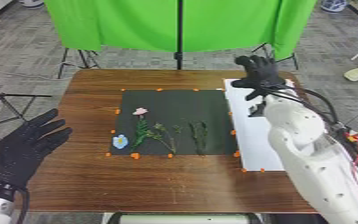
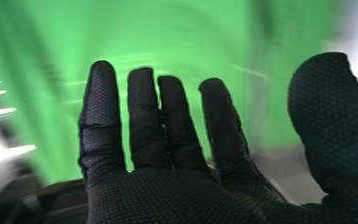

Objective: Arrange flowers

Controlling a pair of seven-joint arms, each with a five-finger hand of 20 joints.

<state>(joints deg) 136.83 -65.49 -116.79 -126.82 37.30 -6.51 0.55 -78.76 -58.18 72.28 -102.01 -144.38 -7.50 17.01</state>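
Fingers point(image 2: 98, 115) straight & slightly fanned on the robot's R hand point(image 1: 261, 74), some close together, others w/ gaps btwn them, thumb point(image 2: 322, 115) standing well apart; nothing is pinched. In the wrist view the same R hand point(image 2: 158, 200) points toward a green curtain point(image 1: 122, 25), palm side to camera. In the head view it is at the far right of the brown wooden table point(image 1: 87, 175), by the far end of a white sheet point(image 1: 257, 145), its white arm point(image 1: 295, 145) running back along the table's right side. At left, the L hand point(image 1: 20, 150) is by the table's left edge, fingers extended & spread, also w/o anything in its grip. Btwn the two hands, the flowers lie flat on a dark mat point(image 1: 175, 100), left to right: a pale blue flower w/ yellow center point(image 1: 119, 141) at the mat's near left corner; a pink flower point(image 1: 140, 111) on a leafy green stem point(image 1: 142, 131), bloom toward the far side; a branching sprig w/ small buds point(image 1: 169, 142); & slim green stems point(image 1: 198, 137) nearest the sheet, well apart from the R hand. Small orange pieces point(image 1: 135, 156) dot the edges of mat & sheet. In bkgd, beyond the table, a blue-and-white rounded vessel point(image 1: 334, 5) is at the top right of the head view, contents, if any, impossible to tell; a black upright pole point(image 1: 180, 30) runs in front of the curtain, nr grey carpet point(image 1: 33, 50).
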